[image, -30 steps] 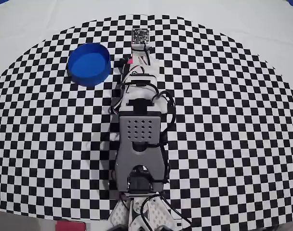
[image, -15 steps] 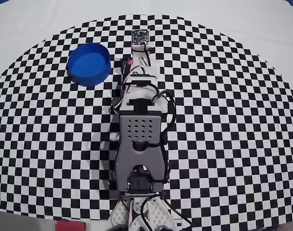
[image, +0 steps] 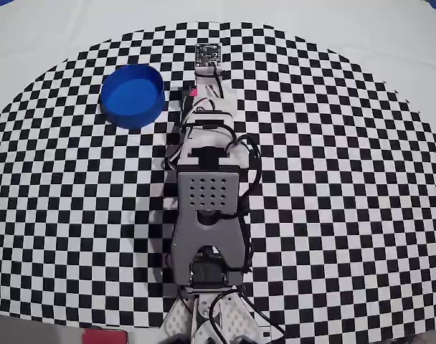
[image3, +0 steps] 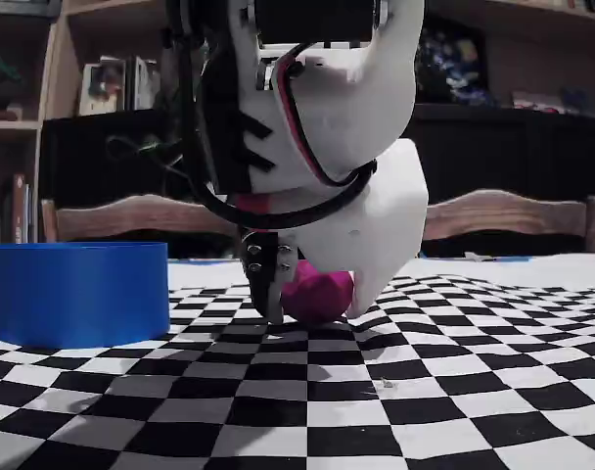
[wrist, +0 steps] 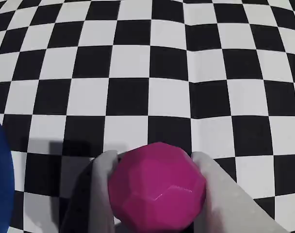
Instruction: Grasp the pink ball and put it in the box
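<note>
- Checkered mat [image: 333, 215] covers the table; bookshelves [image3: 92, 88] and chairs [image3: 131, 215] stand behind.
- Faceted pink ball [wrist: 157, 187], no long axis, clenched by the gripper [wrist: 155, 194].
- Blue round box [image: 133, 94] at ten o'clock overhead.

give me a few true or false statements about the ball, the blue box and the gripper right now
1. The pink ball sits between the gripper fingers. True.
2. The ball is already inside the blue box. False: in the fixed view it is outside the box, low over the checkered cloth.
3. In the overhead view the box lies left of the arm. True.
4. The box has a lid on it. False: it is open on top.
5. The cloth is plain white. False: it has black and white squares.
</note>
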